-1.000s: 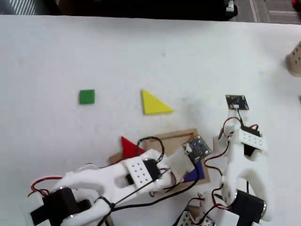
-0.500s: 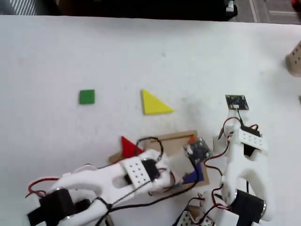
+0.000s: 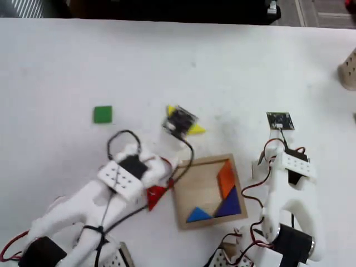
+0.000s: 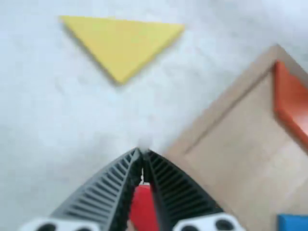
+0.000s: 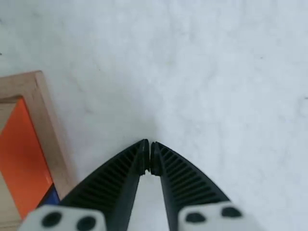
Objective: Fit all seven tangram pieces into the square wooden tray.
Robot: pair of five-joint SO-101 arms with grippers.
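The square wooden tray (image 3: 183, 208) lies near the table's front and holds an orange piece (image 3: 225, 179), a dark blue triangle (image 3: 232, 204) and a light blue triangle (image 3: 197, 214). A red triangle (image 3: 156, 196) lies flat against the tray's left side, partly under the left arm. My left gripper (image 4: 141, 153) is shut, its tips at the tray's (image 4: 226, 144) far-left corner, and the red triangle (image 4: 143, 209) shows beneath its fingers. The yellow triangle (image 4: 122, 41) lies just beyond. A green square (image 3: 103, 114) sits far left. My right gripper (image 5: 148, 144) is shut over bare table beside the tray's (image 5: 45, 120) right wall.
The right arm (image 3: 289, 189) stands just right of the tray. A perforated beige object (image 3: 349, 69) stands at the table's right edge. The table's far edge runs along the top of the high view.
The left arm has swung off the tray toward the left and farther out; its wrist now hangs over the yellow triangle. The tray's pieces are uncovered. The red triangle stayed where it was. The right arm kept still.
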